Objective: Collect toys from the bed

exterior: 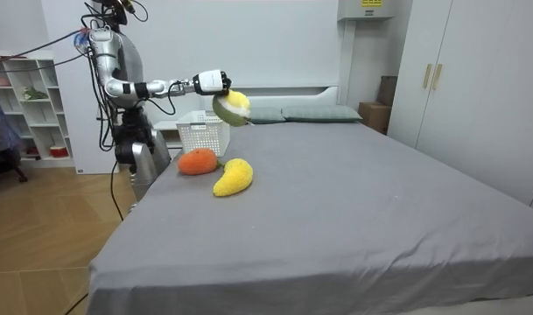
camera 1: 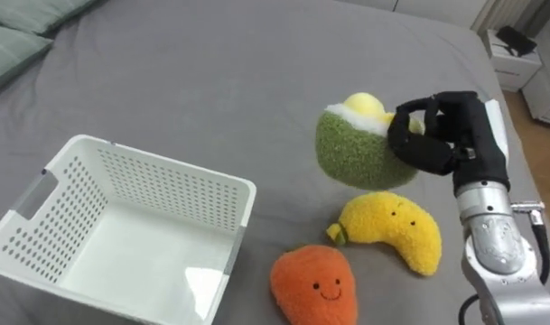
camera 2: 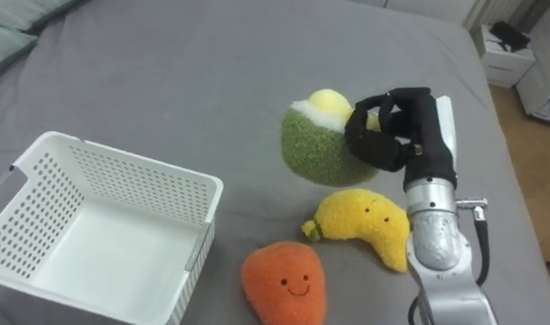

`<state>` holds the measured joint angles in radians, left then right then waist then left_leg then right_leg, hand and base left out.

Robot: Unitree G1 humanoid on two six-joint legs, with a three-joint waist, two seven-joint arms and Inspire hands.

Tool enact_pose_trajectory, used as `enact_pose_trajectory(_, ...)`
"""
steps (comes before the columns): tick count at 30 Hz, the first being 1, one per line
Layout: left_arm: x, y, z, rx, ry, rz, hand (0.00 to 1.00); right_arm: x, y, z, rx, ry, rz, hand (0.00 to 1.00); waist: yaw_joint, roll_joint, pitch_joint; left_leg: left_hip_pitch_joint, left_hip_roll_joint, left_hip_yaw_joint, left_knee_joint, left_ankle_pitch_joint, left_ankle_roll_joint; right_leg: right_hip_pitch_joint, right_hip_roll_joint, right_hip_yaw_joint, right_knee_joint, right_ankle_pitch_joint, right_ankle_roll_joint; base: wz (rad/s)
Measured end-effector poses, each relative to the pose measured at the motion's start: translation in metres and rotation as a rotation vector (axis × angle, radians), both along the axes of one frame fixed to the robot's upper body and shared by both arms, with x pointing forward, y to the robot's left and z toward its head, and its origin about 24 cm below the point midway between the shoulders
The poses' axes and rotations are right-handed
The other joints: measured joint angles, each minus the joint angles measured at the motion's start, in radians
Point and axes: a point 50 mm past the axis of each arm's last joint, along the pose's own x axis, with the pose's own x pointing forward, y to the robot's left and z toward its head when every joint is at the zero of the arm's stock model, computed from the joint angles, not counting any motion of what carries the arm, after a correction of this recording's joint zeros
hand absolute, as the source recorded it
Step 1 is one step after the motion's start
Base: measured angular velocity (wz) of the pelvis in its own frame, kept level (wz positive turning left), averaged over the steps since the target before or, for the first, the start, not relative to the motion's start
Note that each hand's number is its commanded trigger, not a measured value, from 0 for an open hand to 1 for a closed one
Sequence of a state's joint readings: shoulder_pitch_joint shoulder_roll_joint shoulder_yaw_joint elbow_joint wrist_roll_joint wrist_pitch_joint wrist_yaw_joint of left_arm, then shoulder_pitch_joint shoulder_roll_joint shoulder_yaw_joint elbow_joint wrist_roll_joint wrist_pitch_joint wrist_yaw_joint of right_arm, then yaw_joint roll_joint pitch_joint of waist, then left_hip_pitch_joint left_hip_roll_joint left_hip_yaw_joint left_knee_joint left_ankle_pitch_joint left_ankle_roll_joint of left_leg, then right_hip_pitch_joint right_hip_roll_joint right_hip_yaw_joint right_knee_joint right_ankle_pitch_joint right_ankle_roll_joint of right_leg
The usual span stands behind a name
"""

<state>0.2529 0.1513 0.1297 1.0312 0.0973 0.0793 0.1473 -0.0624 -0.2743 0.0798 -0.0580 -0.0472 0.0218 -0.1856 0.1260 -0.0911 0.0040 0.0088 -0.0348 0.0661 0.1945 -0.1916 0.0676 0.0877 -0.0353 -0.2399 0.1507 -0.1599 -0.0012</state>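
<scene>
- What is laid out?
- A grey bed (camera 1: 211,72) is seen, with a white basket (camera 1: 157,164) set on it.
- Toys?
- A green plush (camera 1: 351,153) is held above the bed. A banana plush (camera 1: 396,233) and an orange plush (camera 1: 315,284) are laid near the basket.
- Hand?
- The green plush is clamped by the right hand (camera 1: 442,135).

The basket (camera 1: 166,194) is cut off at the lower left of the frame, the orange toy (camera 1: 315,284) by the bottom edge, the pillows (camera 1: 13,36) at the upper left. The right side of the green toy (camera 1: 351,149) is hidden under the right hand (camera 1: 446,135) curled round it. In the room view, upper left, that toy covers a corner of the basket
</scene>
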Motion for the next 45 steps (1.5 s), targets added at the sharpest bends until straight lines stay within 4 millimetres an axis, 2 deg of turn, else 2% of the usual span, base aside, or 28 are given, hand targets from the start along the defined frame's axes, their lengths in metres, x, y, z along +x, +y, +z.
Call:
enact_pose_trajectory(6,-0.001,-0.005,-0.001,-0.008,0.019,-0.028,0.0,0.001,0.024,-0.002,-0.065,0.02,0.111,1.0,0.048,0.005,0.0012,-0.012,-0.004,-0.023,0.006,0.003,-0.001,-0.002,-0.001,-0.015,0.0,0.0,0.0,0.1)
enact_pose_trajectory(7,-0.001,-0.005,-0.001,-0.008,0.021,-0.028,0.0,0.002,0.026,-0.002,-0.067,0.021,0.123,1.0,0.05,0.001,-0.0015,-0.016,-0.005,-0.026,0.008,0.004,-0.001,-0.004,-0.001,-0.015,0.0,0.0,0.0,0.16)
enact_pose_trajectory(10,0.001,-0.005,-0.002,-0.011,0.028,-0.028,0.0,0.006,0.041,0.002,-0.114,0.022,0.193,1.0,0.059,0.003,-0.0019,-0.029,-0.011,-0.05,0.008,0.014,-0.001,-0.008,-0.005,-0.035,0.0,0.0,0.0,0.24)
enact_pose_trajectory(14,0.003,-0.008,-0.003,-0.02,0.033,-0.032,0.0,0.01,0.052,0.011,-0.143,-0.003,0.246,1.0,0.1,-0.003,-0.0055,-0.043,-0.015,-0.059,0.007,0.022,0.0,-0.019,-0.009,-0.047,0.0,0.0,0.0,0.11)
enact_pose_trajectory(16,0.002,-0.008,-0.003,-0.024,0.045,-0.03,0.0,0.011,0.06,0.013,-0.145,-0.005,0.267,1.0,0.104,-0.006,-0.0073,-0.05,-0.018,-0.074,0.011,0.023,0.0,-0.018,-0.01,-0.062,0.0,0.0,0.0,0.18)
enact_pose_trajectory(17,0.001,-0.008,-0.003,-0.026,0.05,-0.03,0.0,0.012,0.064,0.013,-0.141,-0.002,0.281,1.0,0.103,-0.008,-0.0045,-0.051,-0.019,-0.079,0.011,0.026,0.0,-0.018,-0.011,-0.064,0.0,0.0,0.0,0.18)
enact_pose_trajectory(20,0.001,-0.009,-0.004,-0.045,0.051,-0.031,0.0,0.011,0.071,0.011,-0.116,0.014,0.314,1.0,0.129,-0.005,-0.0022,-0.051,-0.023,-0.088,0.011,0.027,0.001,-0.014,-0.013,-0.068,0.0,0.0,0.0,0.1)
enact_pose_trajectory(23,-0.002,-0.009,-0.004,-0.048,0.055,-0.03,0.0,0.013,0.08,0.014,-0.087,0.007,0.34,1.0,0.133,-0.004,0.0041,-0.055,-0.027,-0.097,0.01,0.028,0.002,-0.015,-0.015,-0.072,0.0,0.0,0.0,0.08)
enact_pose_trajectory(25,-0.003,-0.01,-0.004,-0.056,0.06,-0.03,0.0,0.012,0.085,0.014,-0.071,0.006,0.351,1.0,0.136,-0.004,0.0043,-0.058,-0.028,-0.101,0.01,0.029,0.003,-0.017,-0.015,-0.077,0.0,0.0,0.0,0.05)
enact_pose_trajectory(29,-0.003,-0.01,-0.004,-0.055,0.061,-0.034,0.0,0.01,0.095,0.01,-0.076,0.022,0.386,1.0,0.164,-0.005,0.0061,-0.065,-0.03,-0.109,0.01,0.031,0.003,-0.02,-0.017,-0.092,0.0,0.0,0.0,0.05)
enact_pose_trajectory(32,-0.004,-0.01,-0.004,-0.053,0.063,-0.034,0.0,0.01,0.104,0.004,-0.081,0.05,0.42,1.0,0.187,-0.009,0.0108,-0.067,-0.031,-0.113,0.011,0.033,0.002,-0.02,-0.017,-0.096,-0.001,0.0,0.0,0.07)
enact_pose_trajectory(33,-0.004,-0.01,-0.004,-0.051,0.065,-0.038,0.0,0.012,0.107,0.004,-0.086,0.057,0.434,1.0,0.186,-0.01,0.0151,-0.071,-0.033,-0.121,0.011,0.034,0.002,-0.02,-0.018,-0.105,-0.002,0.0,0.0,0.16)
enact_pose_trajectory(34,-0.004,-0.01,-0.004,-0.049,0.067,-0.044,0.0,0.012,0.109,0.005,-0.089,0.058,0.437,1.0,0.187,-0.012,0.0148,-0.074,-0.034,-0.125,0.011,0.036,0.002,-0.021,-0.019,-0.111,-0.002,0.0,0.0,0.18)
enact_pose_trajectory(36,-0.005,-0.01,-0.004,-0.043,0.083,-0.069,0.0,0.013,0.114,0.007,-0.116,0.058,0.456,0.06,0.205,-0.015,0.0136,-0.076,-0.035,-0.131,0.011,0.037,0.002,-0.022,-0.02,-0.119,-0.002,0.0,0.001,0.1)
enact_pose_trajectory(37,-0.005,-0.01,-0.004,-0.043,0.087,-0.068,0.0,0.013,0.116,0.007,-0.121,0.057,0.464,0.0,0.209,-0.015,0.0134,-0.076,-0.036,-0.133,0.011,0.037,0.002,-0.022,-0.02,-0.121,-0.002,0.0,0.001,0.07)
enact_pose_trajectory(41,-0.006,-0.01,-0.005,-0.047,0.107,-0.067,0.0,0.014,0.119,0.008,-0.125,0.072,0.484,0.0,0.216,-0.018,0.0114,-0.084,-0.045,-0.155,0.012,0.047,0.004,-0.02,-0.027,-0.147,-0.002,-0.001,0.002,0.16)
enact_pose_trajectory(45,-0.006,-0.012,-0.005,-0.05,0.116,-0.08,0.0,0.014,0.121,0.006,-0.124,0.087,0.489,0.0,0.237,-0.016,0.0127,-0.086,-0.048,-0.155,0.019,0.048,0.006,-0.02,-0.031,-0.147,0.002,-0.002,0.005,0.02)
